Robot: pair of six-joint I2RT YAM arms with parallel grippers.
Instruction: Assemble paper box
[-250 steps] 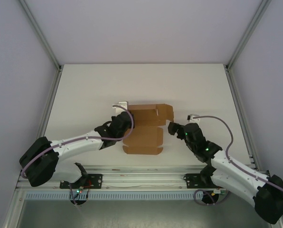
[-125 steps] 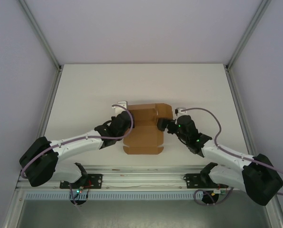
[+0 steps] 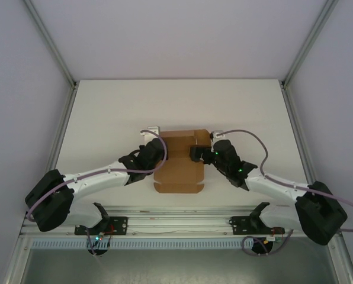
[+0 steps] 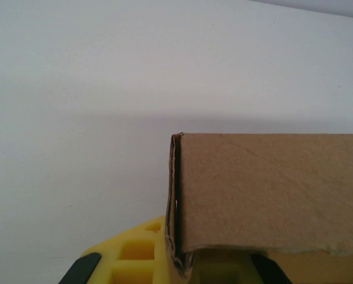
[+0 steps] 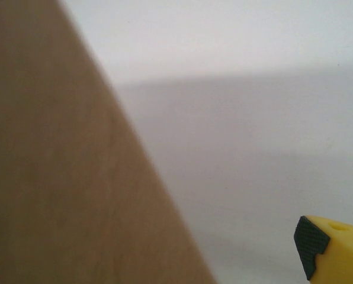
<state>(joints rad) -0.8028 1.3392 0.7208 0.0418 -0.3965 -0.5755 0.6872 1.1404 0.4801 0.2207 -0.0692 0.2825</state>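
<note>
Paper box [image 3: 179, 173] of plain brown kraft cardboard lies mid-frame on the white table [image 3: 111, 112], with the left gripper [image 3: 158, 155] clamped on its left edge. The right gripper [image 3: 196, 154], still open, has swung in onto the upper-right flap. Folding, we judge, begins.

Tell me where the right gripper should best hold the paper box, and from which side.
Probably the far right flap of the paper box, from the right, jaws astride its thin edge: the flap juts out free there, and the left gripper occupies the left edge.
</note>
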